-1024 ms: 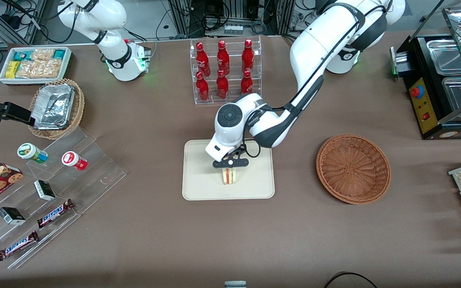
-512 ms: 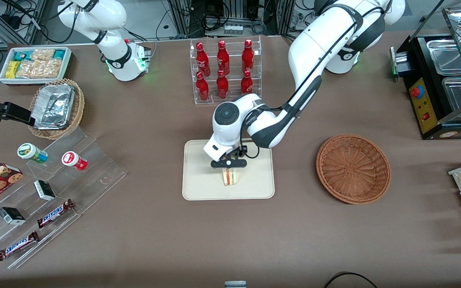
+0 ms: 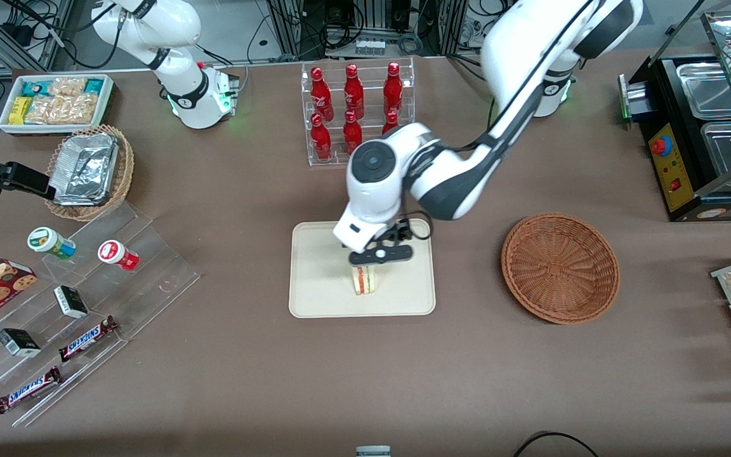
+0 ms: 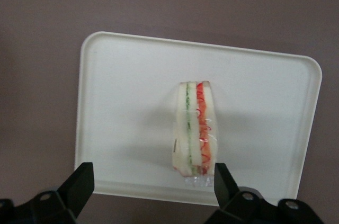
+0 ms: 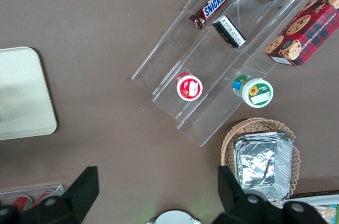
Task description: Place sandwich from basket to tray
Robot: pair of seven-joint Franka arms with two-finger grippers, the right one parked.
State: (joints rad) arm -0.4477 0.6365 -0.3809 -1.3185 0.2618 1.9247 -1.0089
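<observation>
Brown table surface in a lab setting, with cabling and equipment racks at its farther edge. The tray (image 3: 315, 279) lies near the middle of the table, with the sandwich (image 3: 363, 280) standing on its cut edge on the tray's surface, red and green filling stripes uppermost in the left wrist view (image 4: 195, 128). The gripper (image 3: 381, 256) hangs above the tray, high above the sandwich and slightly farther from the front camera; its fingers (image 4: 79, 184) are spread wide, clear of the sandwich on both sides, touching nothing. The basket (image 3: 559, 267) sits on the table beside the tray, toward the working arm's end, holding nothing. A clear rack of red bottles (image 3: 356, 111) stands farther from the front camera than the tray
</observation>
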